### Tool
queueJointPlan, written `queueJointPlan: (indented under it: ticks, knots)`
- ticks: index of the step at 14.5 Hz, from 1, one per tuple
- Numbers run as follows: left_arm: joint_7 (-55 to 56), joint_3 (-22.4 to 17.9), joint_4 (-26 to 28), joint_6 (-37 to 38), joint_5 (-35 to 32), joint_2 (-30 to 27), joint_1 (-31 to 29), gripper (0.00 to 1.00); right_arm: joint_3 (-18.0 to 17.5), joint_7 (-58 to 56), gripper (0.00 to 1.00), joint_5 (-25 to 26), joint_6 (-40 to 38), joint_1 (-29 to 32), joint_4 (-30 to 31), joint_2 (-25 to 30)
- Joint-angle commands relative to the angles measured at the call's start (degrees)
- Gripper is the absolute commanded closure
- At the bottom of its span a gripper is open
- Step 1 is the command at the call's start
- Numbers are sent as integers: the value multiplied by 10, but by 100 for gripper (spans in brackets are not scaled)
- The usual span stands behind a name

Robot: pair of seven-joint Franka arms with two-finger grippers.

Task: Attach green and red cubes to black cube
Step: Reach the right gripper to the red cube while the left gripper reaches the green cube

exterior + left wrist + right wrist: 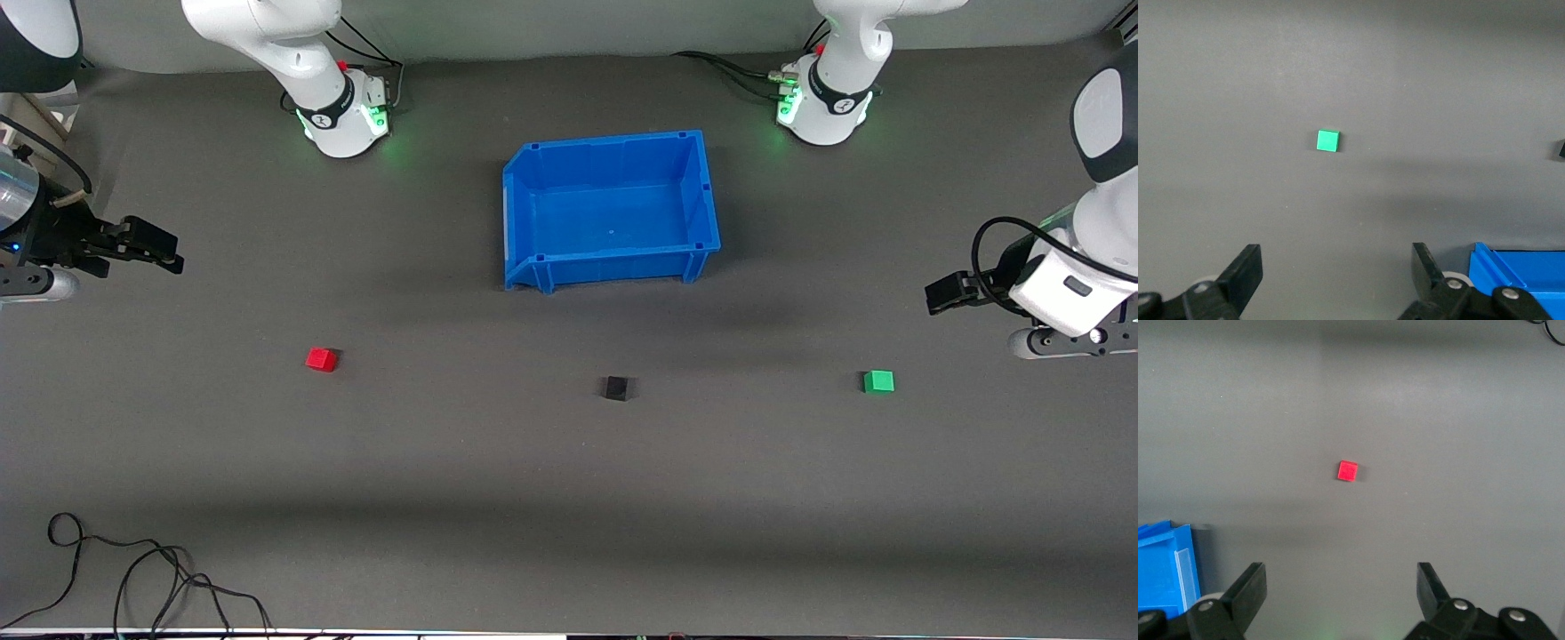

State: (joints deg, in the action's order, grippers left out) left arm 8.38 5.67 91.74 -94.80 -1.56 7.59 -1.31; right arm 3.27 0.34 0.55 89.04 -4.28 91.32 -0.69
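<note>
The black cube [616, 388] lies on the dark table, nearer to the front camera than the blue bin. The red cube [321, 359] lies toward the right arm's end and also shows in the right wrist view [1347, 471]. The green cube [878, 381] lies toward the left arm's end and also shows in the left wrist view [1328, 141]. My right gripper [158, 249] is open and empty in the air over the right arm's end of the table [1341, 590]. My left gripper [944, 293] is open and empty over the left arm's end [1336, 273]. The black cube just shows at the edge of the left wrist view [1562, 148].
An empty blue bin [613, 264] stands mid-table between the two arm bases; a corner shows in each wrist view [1518, 267] [1165, 567]. Loose black cables [133, 578] lie at the table's front edge toward the right arm's end.
</note>
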Motion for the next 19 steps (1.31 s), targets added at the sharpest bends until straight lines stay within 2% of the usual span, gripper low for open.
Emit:
queueJointPlan:
  ticks: [1, 8, 12, 15, 17, 19]
  knots:
    - [1, -3, 3, 4, -10, -9, 8, 1, 0, -2, 0, 5, 2, -2, -7, -2]
    - [6, -10, 7, 5, -17, -6, -4, 1, -1, -5, 0, 5, 1, -1, -11, -5]
    - [106, -9, 8, 1, -18, 27, -22, 1, 1, 0, 0, 4, 4, 0, -6, -12]
    - [190, -9, 9, -7, -4, 43, -47, 0, 2, 1, 0, 2, 38, -1, 8, -26]
    - [263, -9, 30, -28, -4, 53, -48, 0, 1, 16, 0, 0, 75, -3, 40, -27]
    - [335, -10, 86, -82, -12, 53, -50, 0, -1, 52, 0, 1, 117, -16, 81, -29]
